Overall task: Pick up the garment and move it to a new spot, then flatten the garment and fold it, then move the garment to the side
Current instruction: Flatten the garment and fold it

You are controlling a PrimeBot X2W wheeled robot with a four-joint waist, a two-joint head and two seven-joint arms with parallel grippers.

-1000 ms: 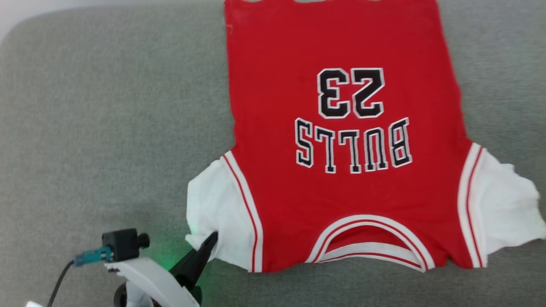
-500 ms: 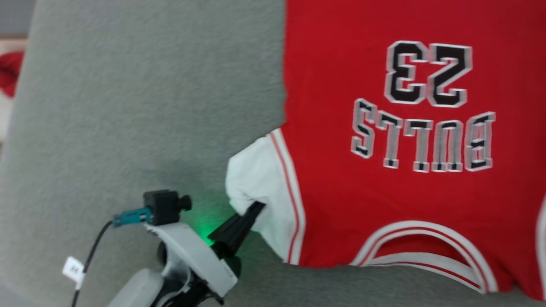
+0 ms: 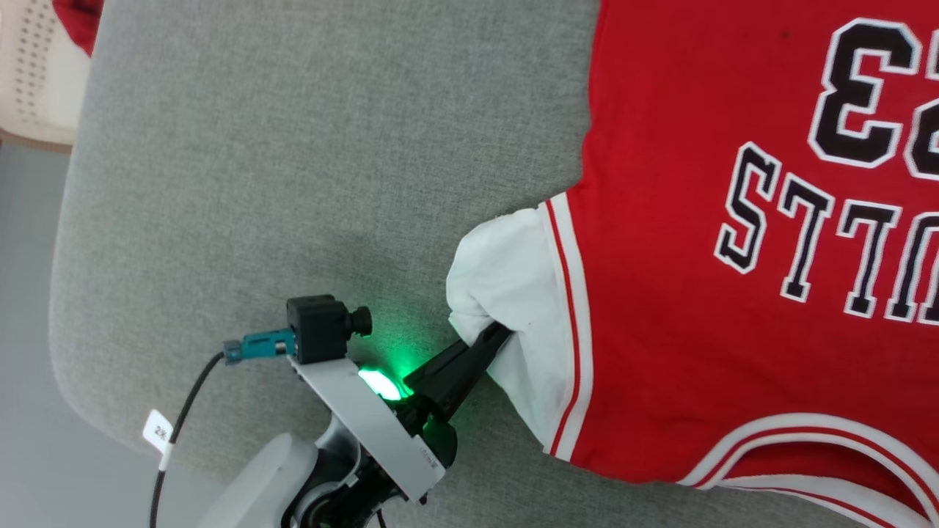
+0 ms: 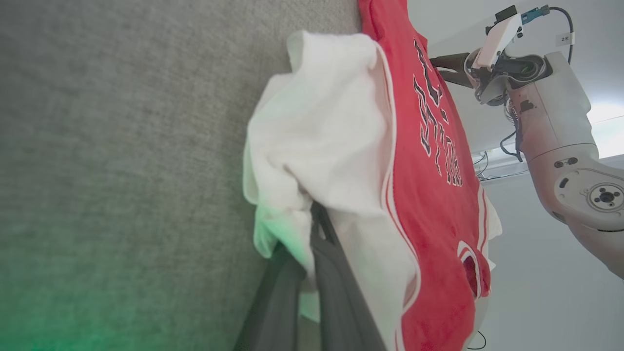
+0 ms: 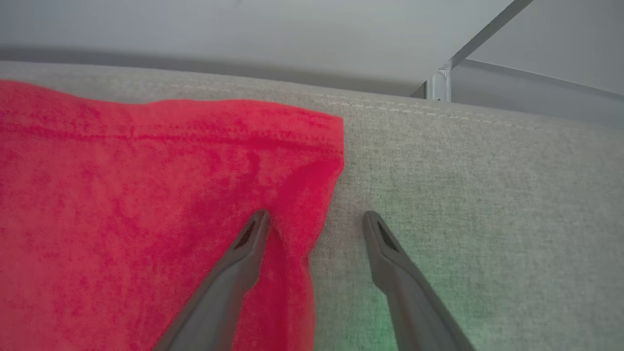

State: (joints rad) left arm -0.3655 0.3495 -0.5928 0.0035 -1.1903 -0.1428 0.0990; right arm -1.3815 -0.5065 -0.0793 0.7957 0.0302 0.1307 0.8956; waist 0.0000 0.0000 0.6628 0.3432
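Observation:
The garment [image 3: 697,257], a red jersey with black white-outlined lettering, lies flat on a grey cushion [image 3: 293,183]. Its white sleeve [image 3: 506,286] bunches toward my left gripper [image 3: 493,339], which is shut on the sleeve's edge. In the left wrist view the dark fingers [image 4: 326,273] pinch the white cloth and the garment [image 4: 438,204] stretches away beyond them. My right gripper [image 5: 317,222] stands open at a red hem corner of the garment [image 5: 146,195]. One of its fingers rests on the red cloth, the other on bare cushion, with the side edge between them.
A pale perforated basket [image 3: 37,73] with a plain red cloth [image 3: 77,18] stands off the cushion's far left corner. The cushion's rounded left edge drops to grey floor [image 3: 29,367]. My right arm [image 4: 560,146] hangs over the garment's far side.
The head view has swung left and closer, so the garment now sits at the picture's right. My left gripper stays shut on the white sleeve throughout.

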